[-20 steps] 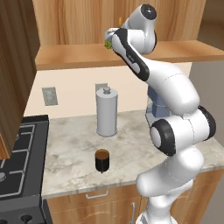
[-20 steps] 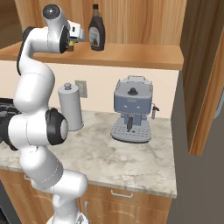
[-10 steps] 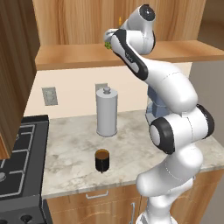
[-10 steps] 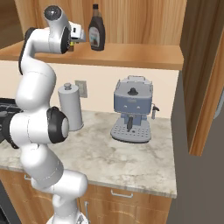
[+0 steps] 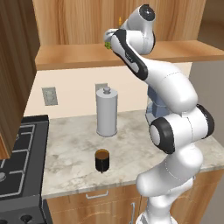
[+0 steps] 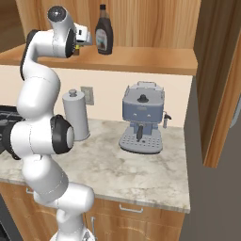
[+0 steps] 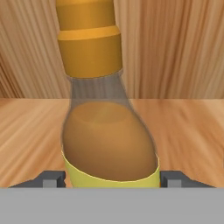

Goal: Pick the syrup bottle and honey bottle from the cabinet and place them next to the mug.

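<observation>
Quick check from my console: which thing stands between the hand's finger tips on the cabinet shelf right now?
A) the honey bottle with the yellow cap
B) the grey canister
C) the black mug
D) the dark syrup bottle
A: the hand view shows the honey bottle, amber with a yellow cap, upright on the cabinet shelf between the hand's finger tips; the syrup bottle stands apart.

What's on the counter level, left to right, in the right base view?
Stove edge → grey canister → wall outlet → espresso machine.
</observation>
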Tool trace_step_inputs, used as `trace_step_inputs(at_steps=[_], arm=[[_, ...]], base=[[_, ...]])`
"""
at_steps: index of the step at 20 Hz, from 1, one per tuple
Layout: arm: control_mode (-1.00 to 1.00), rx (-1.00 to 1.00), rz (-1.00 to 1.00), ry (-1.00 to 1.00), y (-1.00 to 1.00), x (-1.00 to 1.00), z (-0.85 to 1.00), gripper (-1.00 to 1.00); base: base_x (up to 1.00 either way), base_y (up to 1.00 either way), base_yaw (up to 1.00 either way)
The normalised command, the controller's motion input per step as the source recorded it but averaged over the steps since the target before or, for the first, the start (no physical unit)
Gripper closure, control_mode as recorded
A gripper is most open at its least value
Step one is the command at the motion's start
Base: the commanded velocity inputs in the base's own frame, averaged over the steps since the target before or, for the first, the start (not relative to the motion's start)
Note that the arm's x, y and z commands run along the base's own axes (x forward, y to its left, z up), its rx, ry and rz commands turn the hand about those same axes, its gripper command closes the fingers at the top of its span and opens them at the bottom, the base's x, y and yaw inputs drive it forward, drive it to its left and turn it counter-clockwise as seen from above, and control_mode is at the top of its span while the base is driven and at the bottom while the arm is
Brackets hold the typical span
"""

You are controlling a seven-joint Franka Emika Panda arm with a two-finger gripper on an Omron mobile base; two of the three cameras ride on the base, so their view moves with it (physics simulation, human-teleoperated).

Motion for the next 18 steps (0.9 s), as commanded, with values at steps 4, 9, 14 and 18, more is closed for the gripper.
trace_step_inputs(at_steps=[4,9,14,18], arm=[[-1.0,0.0,0.0,0.0,0.0,0.0,0.0,1.0],[-1.0,0.0,0.0,0.0,-0.01,-0.27,0.0,1.0],[-1.0,0.01,0.0,-0.07,-0.1,-0.77,0.0,1.0],[-1.0,0.03,0.0,-0.09,-0.18,-0.94,0.0,1.0]], base=[[0.0,0.0,0.0],[0.0,0.0,0.0],[0.0,0.0,0.0],[0.0,0.0,0.0]])
